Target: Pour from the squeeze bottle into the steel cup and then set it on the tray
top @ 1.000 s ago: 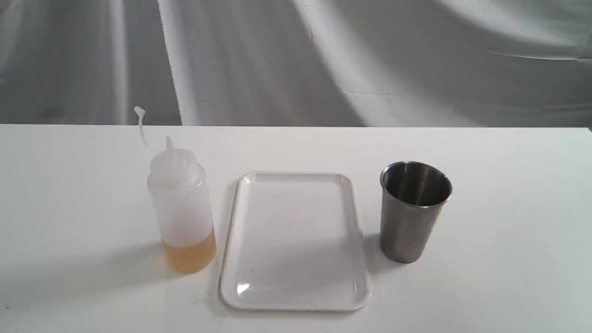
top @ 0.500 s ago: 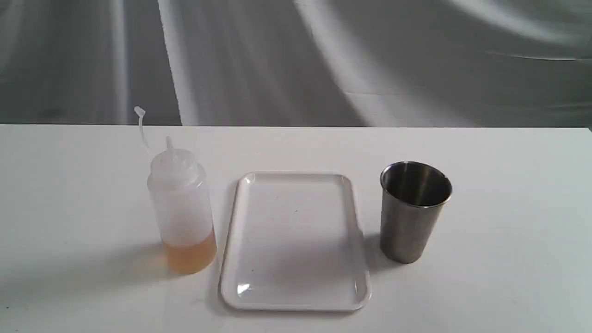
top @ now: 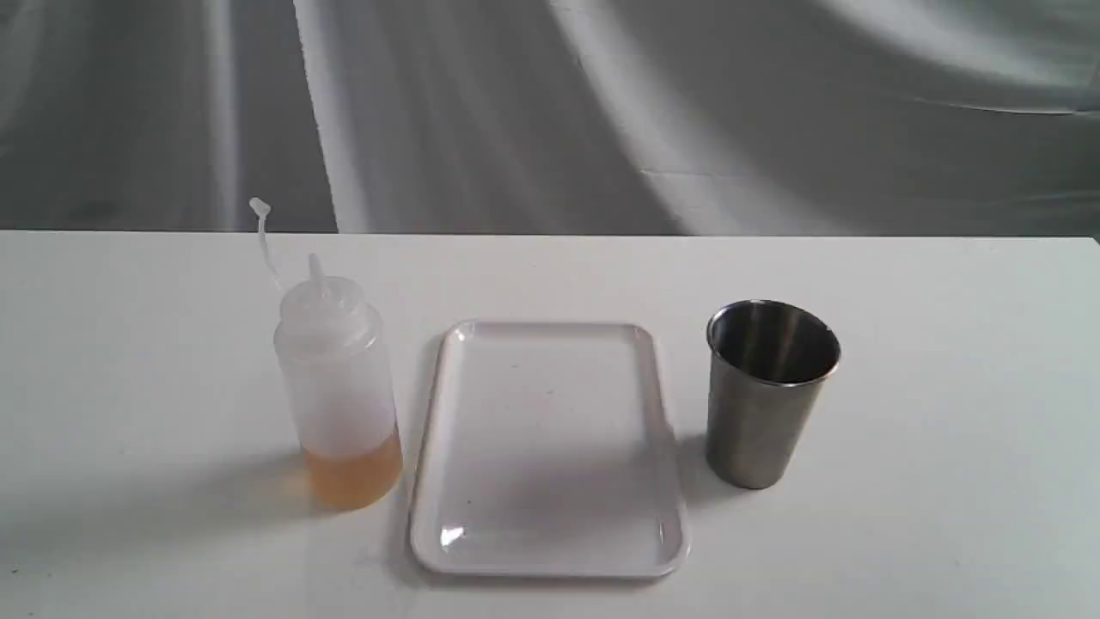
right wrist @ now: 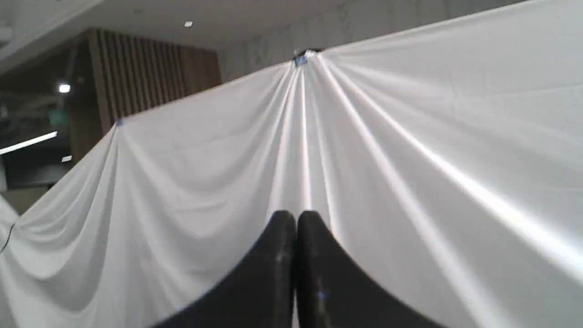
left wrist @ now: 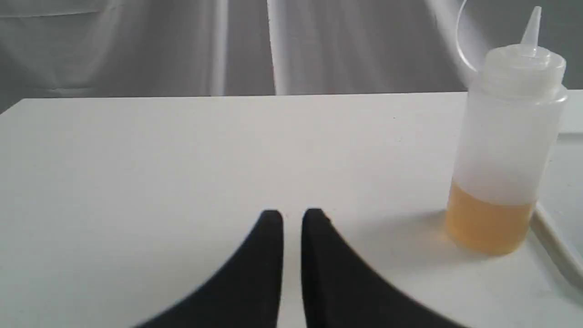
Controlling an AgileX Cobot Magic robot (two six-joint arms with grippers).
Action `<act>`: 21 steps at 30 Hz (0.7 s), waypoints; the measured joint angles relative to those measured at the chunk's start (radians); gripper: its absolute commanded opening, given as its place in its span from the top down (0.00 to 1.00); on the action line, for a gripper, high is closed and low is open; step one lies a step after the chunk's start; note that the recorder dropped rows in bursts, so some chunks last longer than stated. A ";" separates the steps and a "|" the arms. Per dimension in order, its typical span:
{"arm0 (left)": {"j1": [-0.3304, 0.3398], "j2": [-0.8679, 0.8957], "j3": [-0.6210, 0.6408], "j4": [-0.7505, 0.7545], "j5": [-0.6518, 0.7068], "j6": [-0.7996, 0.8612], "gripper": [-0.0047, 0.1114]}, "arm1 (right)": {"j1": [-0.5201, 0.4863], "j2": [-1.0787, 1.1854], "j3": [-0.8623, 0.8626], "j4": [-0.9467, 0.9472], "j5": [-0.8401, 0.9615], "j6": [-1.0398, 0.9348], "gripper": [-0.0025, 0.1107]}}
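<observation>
The left gripper hovers low over the white desk, its black jaws parted by only a narrow slit and holding nothing. The squeeze bottle stands upright on the desk ahead of this gripper and off to one side, well apart from it, with amber liquid filling its lowest part and its tethered tip cap off the nozzle. Just beyond the bottle from the gripper lies the tray, flat on the desk, close beside the bottle but not touching it. Farther out on the tray's other side stands the steel cup, upright, mouth open. The right gripper, its jaws pressed together on nothing, faces a draped white cloth.
</observation>
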 measured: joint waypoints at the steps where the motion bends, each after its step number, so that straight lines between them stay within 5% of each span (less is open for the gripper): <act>1: 0.000 0.000 0.000 0.000 0.000 0.000 0.89 | 0.030 0.012 -0.002 -0.016 0.020 -0.004 0.98; 12: 0.000 0.000 0.000 0.000 0.000 0.000 0.89 | 0.329 0.141 -0.002 -0.058 0.186 -0.067 0.98; 21: 0.000 0.000 0.000 0.000 0.000 0.000 0.89 | 0.381 0.211 -0.002 0.093 0.192 -0.100 0.98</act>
